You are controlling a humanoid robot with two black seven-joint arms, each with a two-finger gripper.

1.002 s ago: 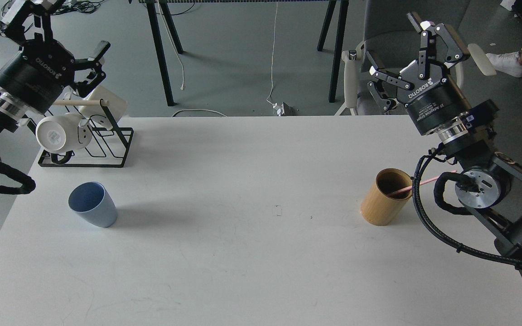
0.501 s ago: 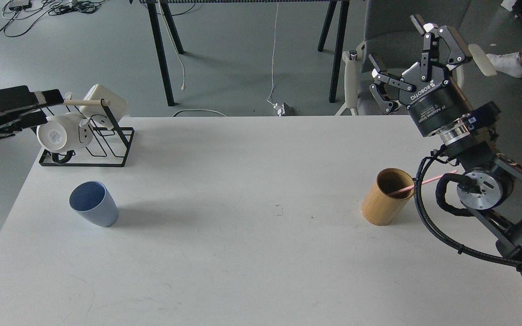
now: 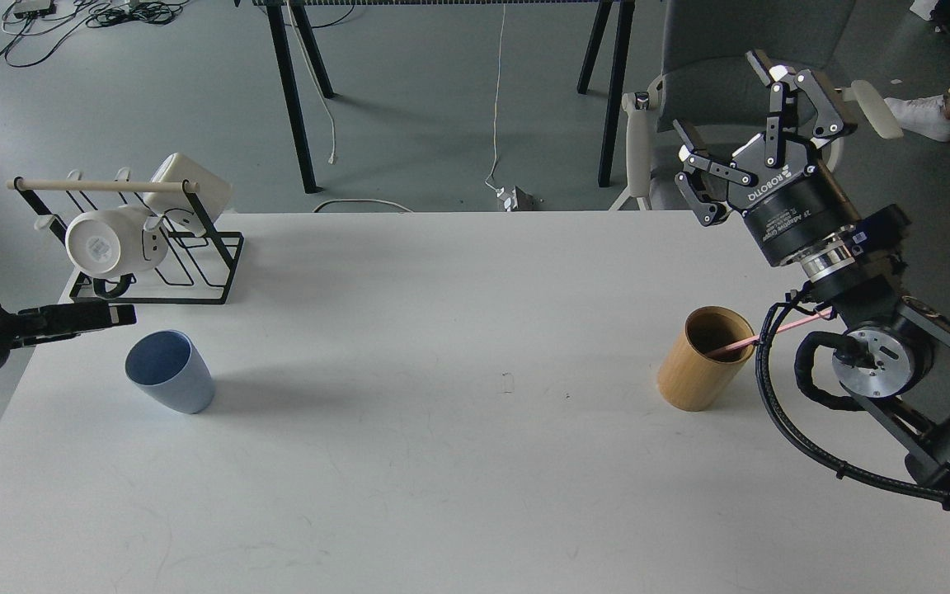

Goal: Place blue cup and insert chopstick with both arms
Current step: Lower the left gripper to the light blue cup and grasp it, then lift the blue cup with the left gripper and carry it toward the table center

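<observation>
Left gripper low at left table edge, seen edge-on — finger spacing cannot be told. Blue cup upright just right of and below it, apart. Right gripper raised past far-right edge, fingers spread, empty. Chopstick below it, leaning in wooden cup — wide bare tabletop between cups.

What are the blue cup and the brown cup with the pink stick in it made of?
The blue cup looks like matte plastic: even pale colour, smooth thin wall. The brown cup looks like wood or bamboo: tan, faint grain, dark inside. The pink stick is too thin to judge; possibly plastic.
</observation>
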